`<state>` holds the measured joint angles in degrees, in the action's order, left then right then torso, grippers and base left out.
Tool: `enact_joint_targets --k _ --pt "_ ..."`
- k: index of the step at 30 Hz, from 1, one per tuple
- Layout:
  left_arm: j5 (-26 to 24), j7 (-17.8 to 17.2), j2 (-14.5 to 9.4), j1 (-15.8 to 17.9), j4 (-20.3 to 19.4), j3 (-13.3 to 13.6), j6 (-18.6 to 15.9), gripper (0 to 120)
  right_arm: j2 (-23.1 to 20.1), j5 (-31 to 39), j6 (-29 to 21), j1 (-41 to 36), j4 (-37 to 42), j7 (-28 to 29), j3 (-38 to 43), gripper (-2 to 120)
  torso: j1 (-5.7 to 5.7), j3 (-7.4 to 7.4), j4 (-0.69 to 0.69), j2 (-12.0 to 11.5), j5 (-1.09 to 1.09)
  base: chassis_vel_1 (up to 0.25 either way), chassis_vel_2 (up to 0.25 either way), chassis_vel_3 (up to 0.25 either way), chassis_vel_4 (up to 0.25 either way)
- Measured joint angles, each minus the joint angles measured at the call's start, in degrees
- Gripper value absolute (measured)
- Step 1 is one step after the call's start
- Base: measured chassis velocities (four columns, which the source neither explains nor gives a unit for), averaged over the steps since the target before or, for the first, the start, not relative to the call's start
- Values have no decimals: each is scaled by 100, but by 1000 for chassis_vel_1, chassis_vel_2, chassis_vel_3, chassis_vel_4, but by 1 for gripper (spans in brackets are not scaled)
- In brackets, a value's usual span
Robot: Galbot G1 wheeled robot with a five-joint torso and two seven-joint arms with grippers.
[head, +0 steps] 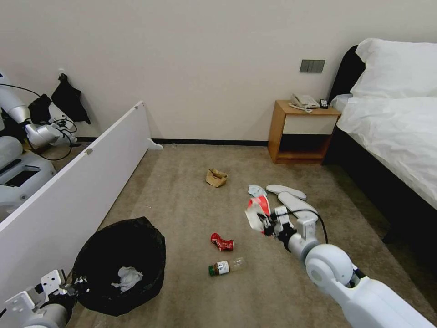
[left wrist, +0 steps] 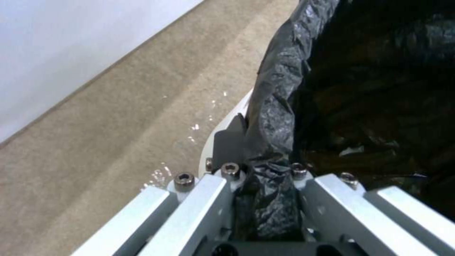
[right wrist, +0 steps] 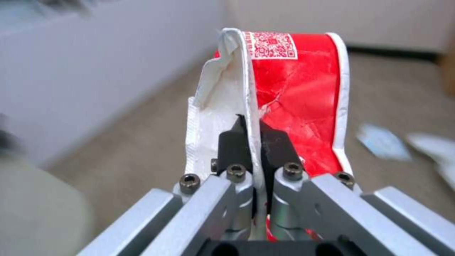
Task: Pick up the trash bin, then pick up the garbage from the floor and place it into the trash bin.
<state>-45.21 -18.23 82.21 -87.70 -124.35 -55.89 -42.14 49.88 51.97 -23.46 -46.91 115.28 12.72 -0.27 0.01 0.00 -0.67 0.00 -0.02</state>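
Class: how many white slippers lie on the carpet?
2: slippers side by side near the bed, one farther out, one partly behind the right gripper.

Bright even room light | soft shadows | right wrist background blurred

The head view looks forward and down from high up, far enough to take in the floor (head: 182, 200), the bed (head: 391, 123) at upper right and the wall ahead. The left wrist view sits very close behind the left gripper (left wrist: 268, 170), facing along it at the trash bin (left wrist: 284, 92), which the head view shows at lower left. The right wrist view looks just as closely past the right gripper (right wrist: 253, 137) at the snack packet (right wrist: 303, 96), seen mid-frame from the head
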Motion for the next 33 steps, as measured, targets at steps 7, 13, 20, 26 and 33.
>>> enact_joint_targets --k 7,13,20,26,33 --pt "-24 -21 -40 3 -60 56 0 2 425 903 90 1331 554 352 -1028 0 0 0 5 0 0 0 0 0 0" --pt "-64 -26 -80 2 -81 90 0 2 873 1588 247 2130 424 420 -1802 0 0 0 3 0 1 0 0 0 0" --pt "-80 -40 -120 43 -67 141 0 2 1474 2143 293 2753 213 600 -2525 0 -1 0 2 0 1 0 0 0 0" --pt "-164 -68 -171 71 -66 144 0 2 1897 2373 220 3073 45 795 -2992 0 0 0 4 0 0 0 0 0 0" --pt "-270 -96 -253 92 -94 128 0 2 2298 2732 -31 3312 -138 1175 -3515 0 0 0 3 0 0 0 0 0 0"
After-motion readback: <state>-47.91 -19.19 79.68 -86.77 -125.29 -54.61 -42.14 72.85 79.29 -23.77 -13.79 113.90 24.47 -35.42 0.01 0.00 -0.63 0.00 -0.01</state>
